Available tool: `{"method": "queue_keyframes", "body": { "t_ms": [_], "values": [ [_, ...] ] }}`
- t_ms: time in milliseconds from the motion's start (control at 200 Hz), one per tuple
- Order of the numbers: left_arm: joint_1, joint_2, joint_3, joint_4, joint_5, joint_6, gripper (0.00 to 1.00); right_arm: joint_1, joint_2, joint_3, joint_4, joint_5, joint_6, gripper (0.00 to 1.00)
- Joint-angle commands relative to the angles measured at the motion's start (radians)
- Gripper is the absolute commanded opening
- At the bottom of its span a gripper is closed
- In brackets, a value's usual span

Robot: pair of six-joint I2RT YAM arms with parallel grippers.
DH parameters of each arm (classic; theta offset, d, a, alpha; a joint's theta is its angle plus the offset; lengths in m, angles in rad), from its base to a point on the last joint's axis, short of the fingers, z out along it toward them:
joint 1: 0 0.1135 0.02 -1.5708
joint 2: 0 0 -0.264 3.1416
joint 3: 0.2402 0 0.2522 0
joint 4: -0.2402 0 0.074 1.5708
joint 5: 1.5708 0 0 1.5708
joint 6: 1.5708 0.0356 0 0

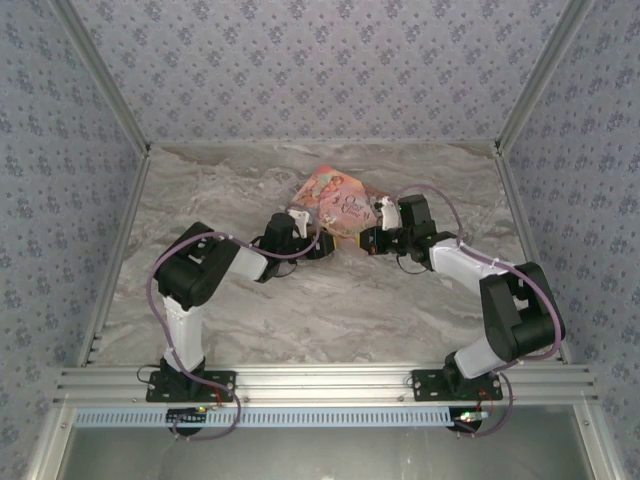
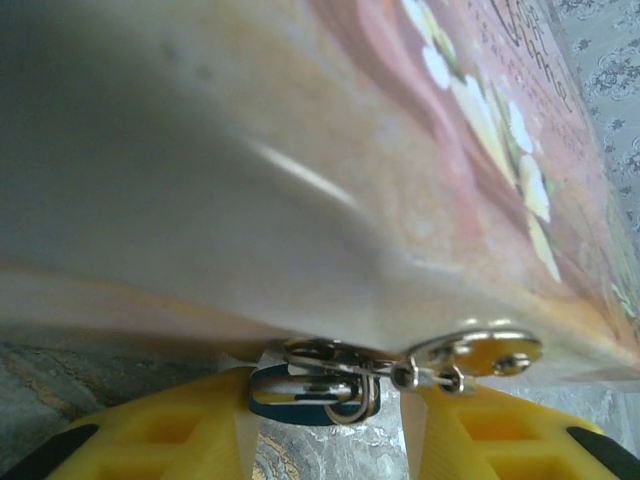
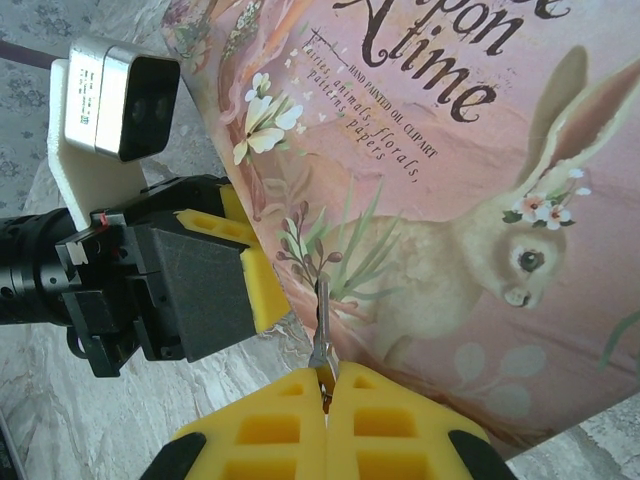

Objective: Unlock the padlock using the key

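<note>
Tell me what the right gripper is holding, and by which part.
The right gripper pinches the key by its near end, the blade sticking out toward the pink box.

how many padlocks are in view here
1: the teal padlock sits between the fingers of the left gripper, at the edge of the pink box. Others may be hidden behind the box.

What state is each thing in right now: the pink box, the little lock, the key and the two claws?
box: looks closed.
key: pinched in the right gripper, tip sticking out.
right gripper: shut on the key.
padlock: hooked at the box's edge, no key in it; locked or not, cannot tell.
left gripper: fingers either side of the padlock; grip unclear.
</note>
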Motion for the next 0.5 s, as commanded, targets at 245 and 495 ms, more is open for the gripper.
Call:
{"method": "queue_keyframes", "body": {
  "t_ms": [245,495],
  "values": [
    [-0.003,0.005,-0.004,0.049,-0.067,-0.055,0.33,0.01,0.034,-0.003,-0.076,0.029,0.011,0.0],
    [-0.003,-0.014,-0.011,0.055,-0.065,-0.059,0.25,0.009,-0.015,-0.013,-0.055,0.045,0.0,0.0]
  ]
}}
